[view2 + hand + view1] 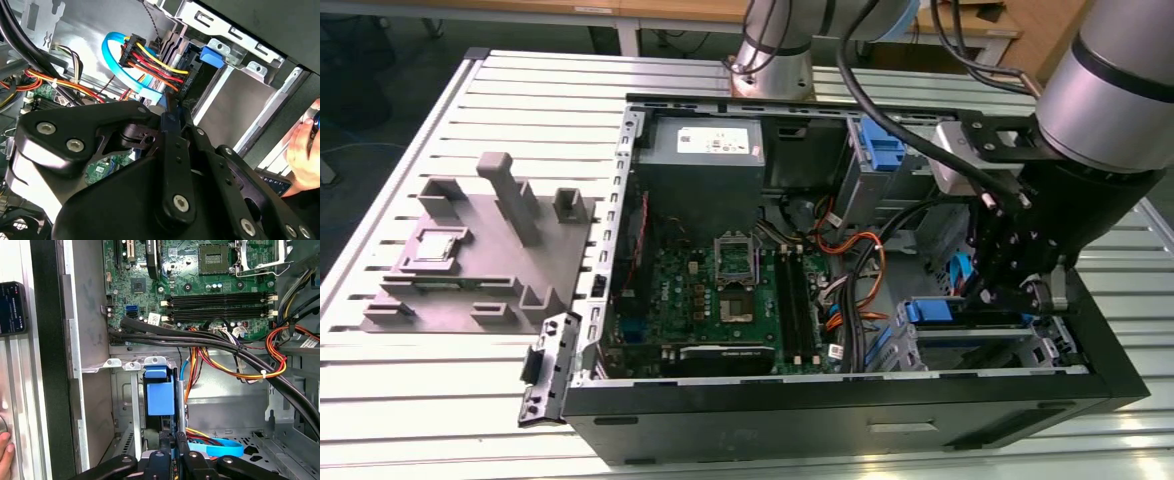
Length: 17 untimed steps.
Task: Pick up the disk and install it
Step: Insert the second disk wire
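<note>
Slatted metal table in the exterior view carries an open computer case and a grey fixture block, the gripper reaching into the drive bay. In the first wrist view the disk, blue-railed, stands upright in the bay, beside the closed gripper fingers. In the second wrist view its blue edge sits by the bay's metal frame, and a hand rests nearby.

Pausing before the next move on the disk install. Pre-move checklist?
1. Tool at the drive bay, by the disk: ok.
2. Disk fully seated in bay: cannot tell.
3. Blue cable clear of tool: not ok, lies right beside it.
4. Person's hand away from case: not ok, close beside it.
5. Case open for access: ok.
</note>
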Each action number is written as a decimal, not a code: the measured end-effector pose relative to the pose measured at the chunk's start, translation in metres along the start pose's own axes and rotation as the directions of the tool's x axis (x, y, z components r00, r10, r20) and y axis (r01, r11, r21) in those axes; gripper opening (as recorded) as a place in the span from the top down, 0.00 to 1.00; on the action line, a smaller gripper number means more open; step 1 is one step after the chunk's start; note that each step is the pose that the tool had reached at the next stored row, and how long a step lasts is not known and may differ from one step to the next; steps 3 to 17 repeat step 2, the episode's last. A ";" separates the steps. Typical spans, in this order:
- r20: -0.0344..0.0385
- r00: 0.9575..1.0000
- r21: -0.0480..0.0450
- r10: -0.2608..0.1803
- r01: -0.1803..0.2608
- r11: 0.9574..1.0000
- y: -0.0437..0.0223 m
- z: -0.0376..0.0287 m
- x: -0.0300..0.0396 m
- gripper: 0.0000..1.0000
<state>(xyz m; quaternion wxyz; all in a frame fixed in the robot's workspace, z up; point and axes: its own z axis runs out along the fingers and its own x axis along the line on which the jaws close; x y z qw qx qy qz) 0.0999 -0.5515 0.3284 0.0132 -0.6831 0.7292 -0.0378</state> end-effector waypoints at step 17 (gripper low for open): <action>0.001 1.000 0.000 0.000 0.000 1.000 -0.0001 -0.0009 0.0001 0.83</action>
